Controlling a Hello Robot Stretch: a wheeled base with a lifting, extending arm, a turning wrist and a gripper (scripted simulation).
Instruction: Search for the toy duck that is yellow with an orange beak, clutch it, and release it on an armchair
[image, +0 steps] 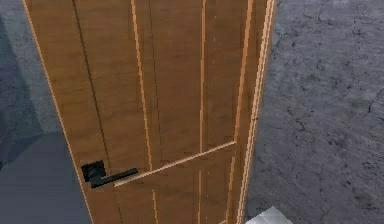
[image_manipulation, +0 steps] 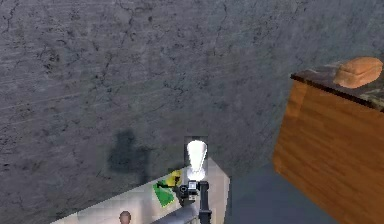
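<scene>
- Grey wall (image: 18, 100): plain, at the forward view's left, beside the door's left edge.
- Wooden door (image: 170, 90): brown upright planks with lighter strips between them. One lighter strip slants across the lower part. It takes up the middle of the forward view.
- Black handle (image: 106, 176): a lever on a square plate, low on the door's left side, with the lever pointing toward the view's right.
- Mottled dark wall (image: 325, 100): right of the door's edge.
- Pale corner (image: 268, 214): a light surface at the forward view's bottom edge, just right of the door.
- Rear wall (image_manipulation: 120, 70): dark, mottled grey, across the arm side view's back.
- Pale tabletop (image_manipulation: 105, 208): at the arm side view's bottom, from left of the middle to the middle.
- Small brown round thing (image_manipulation: 125, 217): on the tabletop at the bottom edge.
- Green flat thing (image_manipulation: 162, 195): lies on the tabletop.
- Small yellow thing (image_manipulation: 173, 180): at the green thing's far edge and just left of the gripper. It is too small to tell its shape.
- Gripper (image_manipulation: 184, 187): a dark body at the arm's far end, over the tabletop. I cannot tell how its fingers stand, nor whether it holds anything.
- White upright thing (image_manipulation: 196, 158): rounded top, narrower below, beside the gripper.
- Arm (image_manipulation: 202, 208): a dark bar rising from the bottom edge.
- Wooden cabinet (image_manipulation: 325, 155): at the right, with a dark top.
- Brown loaf-shaped thing (image_manipulation: 358, 71): lies on the cabinet's top.
</scene>
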